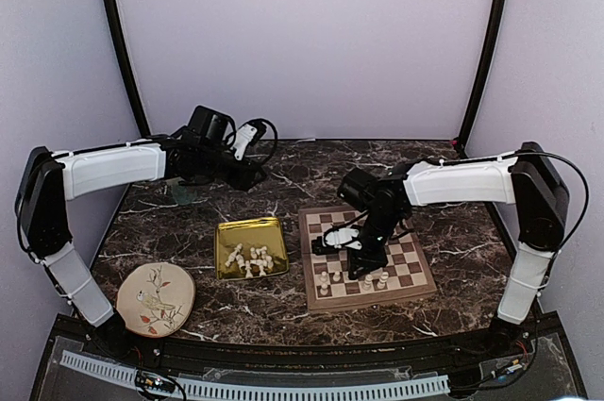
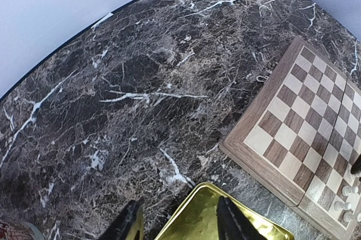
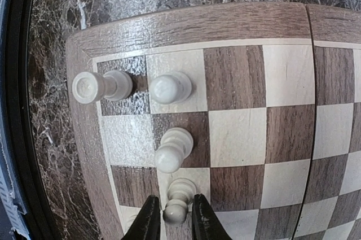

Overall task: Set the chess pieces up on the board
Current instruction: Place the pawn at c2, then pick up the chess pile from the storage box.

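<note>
The board point(image 1: 415, 278) lies right of centre, with a few cream chess pieces point(image 1: 326, 280) standing along its near rows. My right gripper point(image 1: 363, 264) hangs straight down over them. In the right wrist view its black fingers point(image 3: 151, 217) flank the head of one upright pawn point(image 3: 179, 201) with slim gaps, so the gripper point(image 3: 175, 209) is open. Other pieces point(image 3: 173, 149) stand beyond it on the corner squares. My left gripper point(image 2: 177, 214) is open and holds nothing, above the far corner of the gold tray point(image 2: 197, 209).
The gold tray point(image 1: 226, 236) left of the board holds several loose cream pieces point(image 1: 253, 258). A round plate with a bird drawing point(image 1: 156, 299) sits near the front left. Dark marble table point(image 2: 141, 93) stretches behind. The board's frame point(image 2: 254, 110) lies right of the left gripper.
</note>
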Motion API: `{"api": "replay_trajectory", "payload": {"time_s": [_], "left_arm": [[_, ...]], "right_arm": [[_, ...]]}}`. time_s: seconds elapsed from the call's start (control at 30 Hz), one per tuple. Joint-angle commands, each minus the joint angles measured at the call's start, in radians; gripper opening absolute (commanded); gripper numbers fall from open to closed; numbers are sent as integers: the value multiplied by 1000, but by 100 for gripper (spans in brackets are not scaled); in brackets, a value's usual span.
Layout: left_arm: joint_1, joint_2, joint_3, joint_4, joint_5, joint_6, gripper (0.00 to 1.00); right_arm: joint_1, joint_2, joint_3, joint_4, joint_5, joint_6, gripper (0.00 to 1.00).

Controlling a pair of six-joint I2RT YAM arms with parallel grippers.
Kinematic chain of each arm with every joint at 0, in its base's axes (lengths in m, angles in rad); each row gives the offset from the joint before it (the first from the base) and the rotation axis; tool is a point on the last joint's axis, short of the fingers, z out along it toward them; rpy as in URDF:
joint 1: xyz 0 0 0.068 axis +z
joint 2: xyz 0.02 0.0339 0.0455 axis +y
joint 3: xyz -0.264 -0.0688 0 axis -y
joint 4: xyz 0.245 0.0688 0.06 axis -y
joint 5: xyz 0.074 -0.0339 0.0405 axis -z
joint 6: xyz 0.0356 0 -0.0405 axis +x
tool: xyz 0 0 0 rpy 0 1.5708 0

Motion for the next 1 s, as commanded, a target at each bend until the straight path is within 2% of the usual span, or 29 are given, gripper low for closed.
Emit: {"api": "replay_trajectory", "payload": {"time_s": [0.0,0.03,0.07,0.3,0.4,0.5,0.6,0.63,0.67,0.7,0.73,0.77,0.8,0.83,0.93,0.97], "left_arm": [[-1,-50,-44,78,28,-5,62],[-1,-57,-42,82,15,-15,92],[-1,-68,-36,79,-4,-31,98],[-1,-73,76,-87,-68,-92,99],[-2,-143,26,-67,-70,-65,99],[-2,-215,-1,-102,-58,-48,99],[-1,-262,-64,-99,-166,-57,99],[-1,-263,-93,-92,-218,-79,99],[-2,-255,-116,-93,-248,-100,99],[-2,-233,-125,-110,-234,-97,99],[-2,-197,-113,-149,-193,-69,99],[-2,-168,-97,-179,-164,-73,99],[-1,-141,-83,-204,-147,-98,97],[0,-116,-72,-225,-117,-117,90],[-1,-72,-46,-308,-2,-115,59],[-2,-56,-36,-342,11,-119,52]], "right_arm": [[7,-67,66,-46,1,-35,23],[7,-78,74,-51,-7,-38,25],[6,-88,79,-55,-23,-41,26],[-8,-176,87,-68,-38,-45,27],[-58,-220,125,-67,-56,-24,26],[-134,-294,194,-74,-154,13,26],[-201,-367,220,-32,-172,58,27],[-221,-410,205,19,-168,78,32],[-237,-445,182,68,-165,103,40],[-245,-475,156,115,-136,133,59],[-246,-493,134,141,-111,154,92],[-245,-493,131,140,-92,161,99],[-244,-480,134,120,-70,168,100],[-241,-461,138,91,-36,173,100],[-222,-416,133,16,46,146,100],[-220,-424,106,26,49,149,100]]}}
